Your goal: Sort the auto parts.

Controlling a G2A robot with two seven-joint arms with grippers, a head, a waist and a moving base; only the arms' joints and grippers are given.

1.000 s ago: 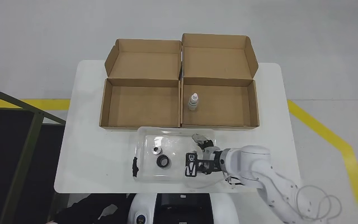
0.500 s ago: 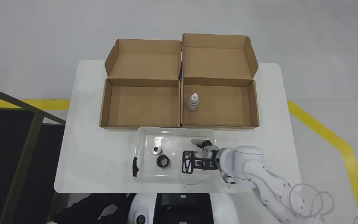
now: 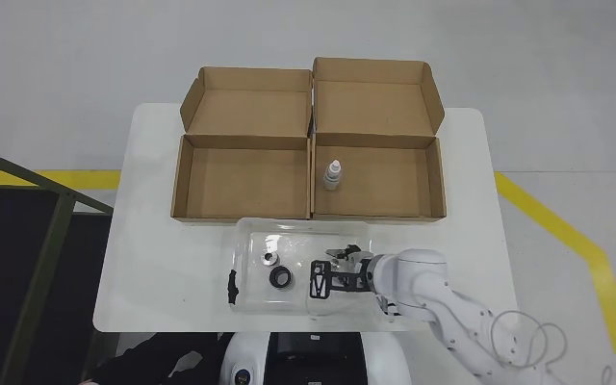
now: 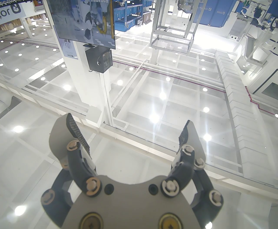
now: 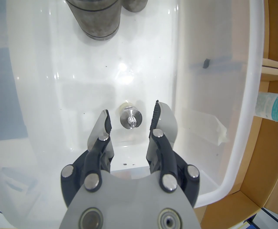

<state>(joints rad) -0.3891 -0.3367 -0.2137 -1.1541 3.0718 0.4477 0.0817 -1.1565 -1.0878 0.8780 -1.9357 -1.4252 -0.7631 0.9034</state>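
My right gripper (image 3: 320, 279) is down inside the clear plastic bin (image 3: 252, 229), partly open and closing. In the right wrist view a small silver fitting (image 5: 131, 118) lies on the bin floor between the spread fingers of that gripper (image 5: 131, 111), untouched. Farther ahead stands a grey metal cylinder with dark bands (image 5: 97, 17), seen from the top as a dark ring (image 3: 281, 277), with a smaller metal part (image 3: 269, 259) beside it. A white bottle (image 3: 332, 174) stands in the right cardboard box (image 3: 423, 183). My left gripper (image 4: 132, 130) is open, holds nothing and faces a ceiling.
The left cardboard box (image 3: 183, 183) sits open beside the right one, both behind the bin. A small black piece (image 3: 232, 286) lies at the bin's left end. The bin wall (image 5: 245, 108) and the cardboard box edge (image 5: 267, 151) run close beside my right gripper.
My right gripper has moved down and a little leftward in the bin toward the metal parts, and is closing.
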